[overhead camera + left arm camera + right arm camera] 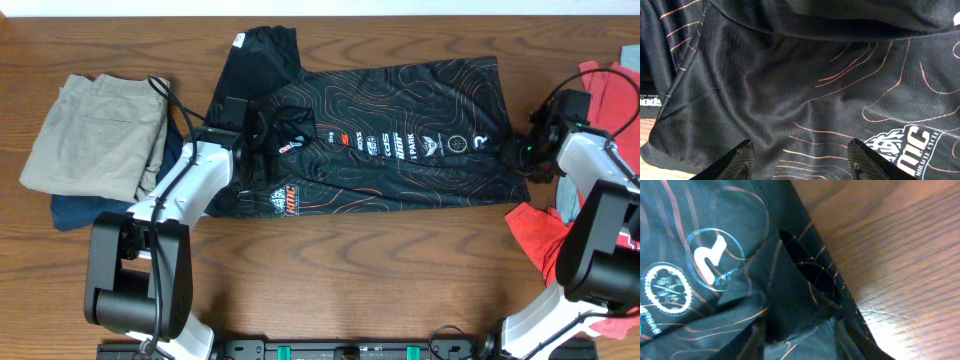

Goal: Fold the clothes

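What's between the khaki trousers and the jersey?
Overhead: beside the jersey, an edge of the navy garment, a black cable and the left arm's white link over table wood.

The overhead camera is looking straight down on the whole bench (330,260); both wrist cameras are peering closely at the same jersey (400,120).

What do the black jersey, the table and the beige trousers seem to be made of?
Jersey: thin synthetic knit, probably polyester, matte with a slight sheen; a fine mesh weave shows in the left wrist view. Table: wood or wood-look laminate, smooth brown; grain lines show. Trousers: likely cotton twill, matte, stitched pocket.
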You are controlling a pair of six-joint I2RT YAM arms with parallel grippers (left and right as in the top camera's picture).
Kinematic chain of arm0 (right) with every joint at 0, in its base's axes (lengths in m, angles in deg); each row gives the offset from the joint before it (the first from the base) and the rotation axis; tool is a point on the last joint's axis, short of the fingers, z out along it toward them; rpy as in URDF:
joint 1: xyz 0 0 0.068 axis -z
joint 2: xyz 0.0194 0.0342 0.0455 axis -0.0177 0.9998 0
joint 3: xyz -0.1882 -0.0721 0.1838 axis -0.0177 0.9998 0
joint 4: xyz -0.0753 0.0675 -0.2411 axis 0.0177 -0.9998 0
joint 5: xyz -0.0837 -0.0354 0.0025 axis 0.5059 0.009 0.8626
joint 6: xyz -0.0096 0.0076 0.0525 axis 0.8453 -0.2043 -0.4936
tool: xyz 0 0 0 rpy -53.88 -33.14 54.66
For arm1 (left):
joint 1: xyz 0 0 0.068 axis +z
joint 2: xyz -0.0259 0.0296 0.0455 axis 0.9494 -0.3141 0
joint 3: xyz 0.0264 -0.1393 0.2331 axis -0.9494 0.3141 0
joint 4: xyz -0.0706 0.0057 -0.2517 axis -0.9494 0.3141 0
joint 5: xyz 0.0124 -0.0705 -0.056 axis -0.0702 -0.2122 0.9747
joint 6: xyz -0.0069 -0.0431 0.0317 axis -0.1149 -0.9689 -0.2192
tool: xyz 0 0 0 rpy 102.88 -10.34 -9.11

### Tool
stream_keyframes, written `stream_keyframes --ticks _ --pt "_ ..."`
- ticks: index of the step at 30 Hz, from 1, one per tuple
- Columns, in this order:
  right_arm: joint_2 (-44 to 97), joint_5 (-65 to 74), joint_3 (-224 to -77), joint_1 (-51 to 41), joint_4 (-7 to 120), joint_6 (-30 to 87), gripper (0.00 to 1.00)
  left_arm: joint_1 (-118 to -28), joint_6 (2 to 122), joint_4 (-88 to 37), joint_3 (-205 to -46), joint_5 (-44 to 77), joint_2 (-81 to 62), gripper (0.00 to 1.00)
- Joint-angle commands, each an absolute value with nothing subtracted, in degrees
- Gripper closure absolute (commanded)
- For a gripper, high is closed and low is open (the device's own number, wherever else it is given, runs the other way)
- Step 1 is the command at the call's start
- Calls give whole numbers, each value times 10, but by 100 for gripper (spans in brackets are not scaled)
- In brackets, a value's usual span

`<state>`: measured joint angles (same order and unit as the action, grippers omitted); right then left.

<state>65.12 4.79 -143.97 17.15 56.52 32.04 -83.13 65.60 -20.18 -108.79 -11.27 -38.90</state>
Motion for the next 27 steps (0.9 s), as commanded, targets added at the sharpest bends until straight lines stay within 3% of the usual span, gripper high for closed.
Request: stream_keyframes --ticks 1,3,6,14,18,23,25,27 --pt "674 43 -1433 171 568 313 64 -829 653 -202 -1086 -119 -396 39" --pt "679 43 -1433 171 568 313 82 -829 653 -202 -1086 -119 -396 39" --pt "677 42 -1434 171 562 313 97 -829 653 -202 -1086 -119 -396 39" --pt "648 43 -1434 181 536 313 92 -829 653 -202 -1086 -120 -396 39" --pt "641 38 -1434 183 542 313 96 -829 653 -202 -1086 -120 -396 39" --pt "641 -98 -1435 183 624 313 96 -829 653 -202 -1086 -120 -396 39" --pt "641 -163 -1435 183 688 301 90 -829 653 -202 -1086 -119 -396 39" --pt "641 -171 -1435 183 741 262 73 -829 653 -202 -1086 -119 -396 39"
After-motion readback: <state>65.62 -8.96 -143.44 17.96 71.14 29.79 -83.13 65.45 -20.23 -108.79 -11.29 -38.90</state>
